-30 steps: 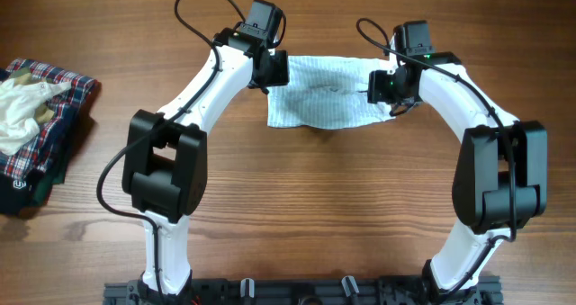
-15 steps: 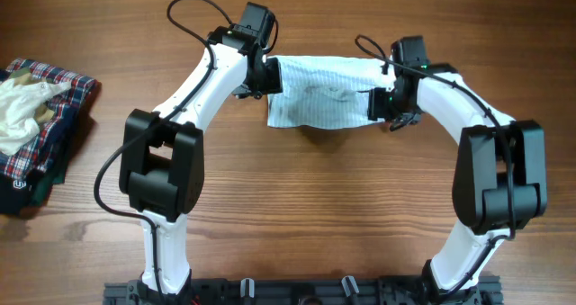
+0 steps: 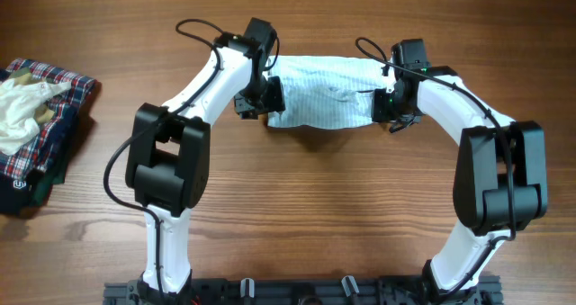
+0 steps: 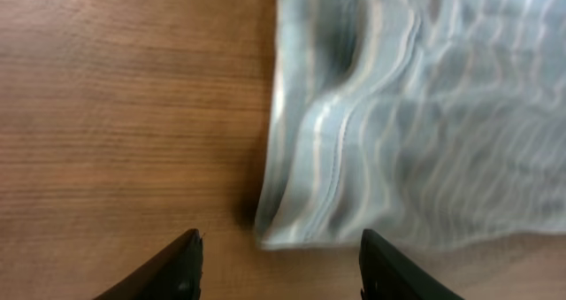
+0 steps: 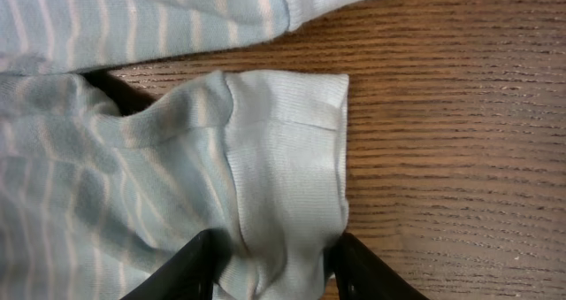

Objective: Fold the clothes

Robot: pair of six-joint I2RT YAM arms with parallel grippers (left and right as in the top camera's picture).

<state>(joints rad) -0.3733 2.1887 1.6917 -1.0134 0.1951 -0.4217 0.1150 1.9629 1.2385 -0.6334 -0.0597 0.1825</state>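
Your left gripper point(image 3: 261, 98) has slid from the far left corner of the clothes point(image 3: 324, 103) toward the near left corner, while your right gripper point(image 3: 389, 107) has stayed at the right end of the cloth. The clothes are a thin light-blue piece with fine white stripes. They lie spread out flat on the wooden table point(image 3: 306, 206), close to its far edge and about halfway between its left and right edges. From the left wrist camera you see the left gripper point(image 4: 285, 266) with its two dark fingers wide apart. They hold nothing, and the near left corner of the clothes point(image 4: 424, 114) lies just ahead of the gap, with a soft wrinkle running up from it. From the right wrist camera you see the right gripper point(image 5: 272, 269) with one finger on each side of a plain pale cuff of the clothes point(image 5: 133, 158). The cuff fills the gap, but you cannot tell if the fingers are squeezing it. Far off by the left edge of the table sits a plaid garment point(image 3: 58, 116) with a cream cloth point(image 3: 22, 112) on top of it.
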